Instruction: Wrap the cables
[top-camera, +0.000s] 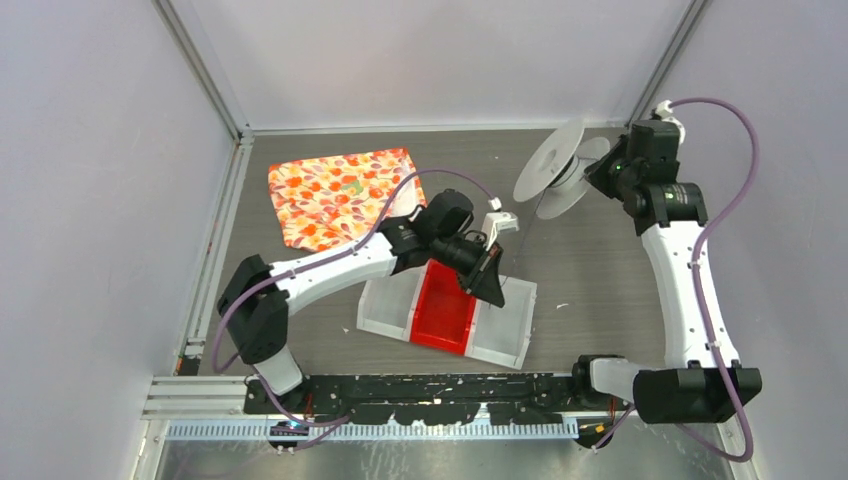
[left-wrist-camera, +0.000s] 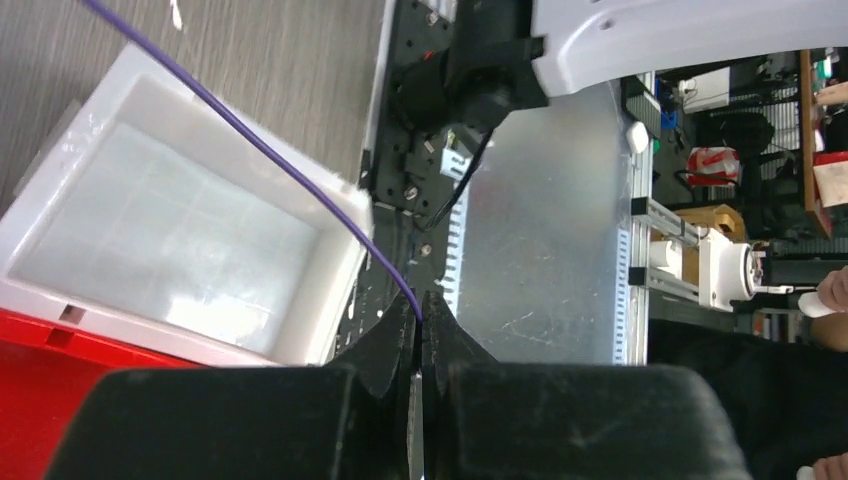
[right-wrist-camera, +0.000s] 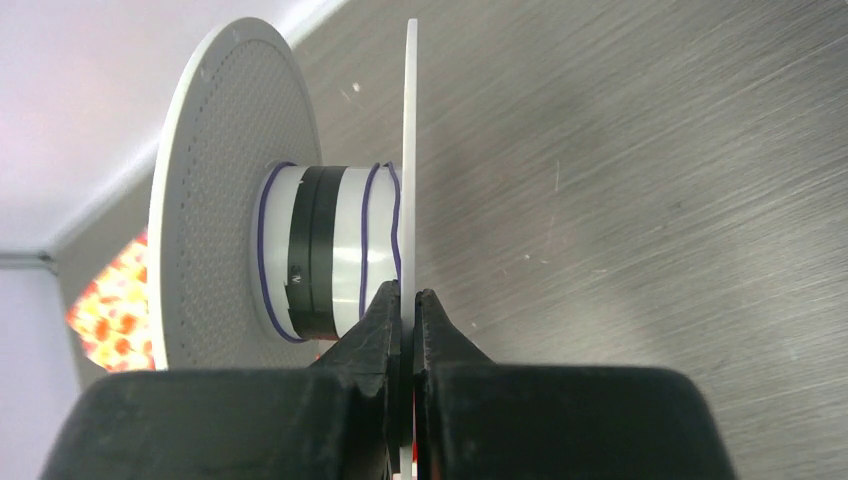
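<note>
The grey, brushed-looking table (top-camera: 600, 270) carried the biggest pieces: a flat cloth (top-camera: 345, 195) printed with orange leaves at the far left, and nearer the arms a row of 3 bins, 2 glossy white bins (top-camera: 505, 335) flanking 1 red bin (top-camera: 445, 310). Above the far right of the table, the right gripper (right-wrist-camera: 408, 300) had its jaws pressed together on the rim of the spool (right-wrist-camera: 230, 190). This was a light plastic reel with 2 thin round flanges, 1 of them dimpled, and a white hub banded with black tape. The cable (left-wrist-camera: 260, 145) was thin, smooth and purple. A few turns lay on the hub, and from there it ran in a straight line down to the left gripper (left-wrist-camera: 420, 305), which was pinched shut on it above the bins. The winding looked barely begun. To do it well, the left arm would probably need to hold that line lightly taut and steer it along the hub, so each turn sat beside the last between the flanges. Too hard a pull might flex the thin flange or draw the slick wire out of the pinch, and slack would likely let loops spring off.
</note>
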